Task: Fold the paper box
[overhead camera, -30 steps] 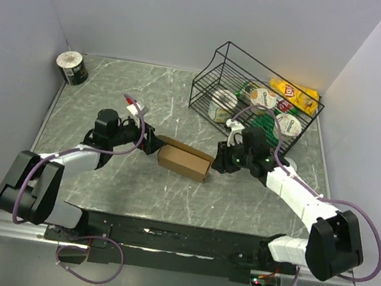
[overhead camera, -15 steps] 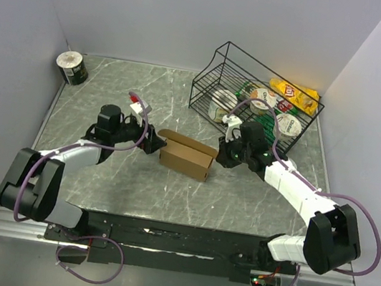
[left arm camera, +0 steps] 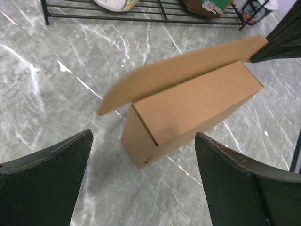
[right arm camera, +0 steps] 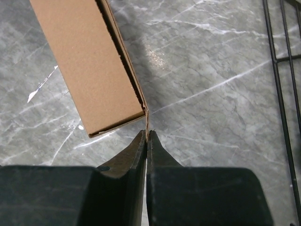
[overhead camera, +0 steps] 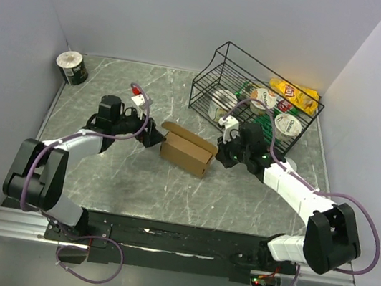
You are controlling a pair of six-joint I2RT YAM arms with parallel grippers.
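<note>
The paper box (overhead camera: 185,155) is a small brown cardboard box on the marble table, its lid flap (overhead camera: 190,137) raised and open. In the left wrist view the box (left arm camera: 193,110) lies ahead of my open left gripper (left arm camera: 143,183), which stands just left of the box (overhead camera: 154,137) and touches nothing. My right gripper (overhead camera: 219,151) is at the box's right end, shut on the thin edge of the lid flap (right arm camera: 147,123), as the right wrist view shows between the pinched fingers (right arm camera: 147,136).
A black wire basket (overhead camera: 256,95) with cups and snack packs stands behind the box at the back right; its bars show in the left wrist view (left arm camera: 141,16). A dark can (overhead camera: 72,68) sits at the back left corner.
The right gripper has moved a little at the box's right end and shut on the lid flap. The left gripper has shifted slightly. The box has turned a little.
</note>
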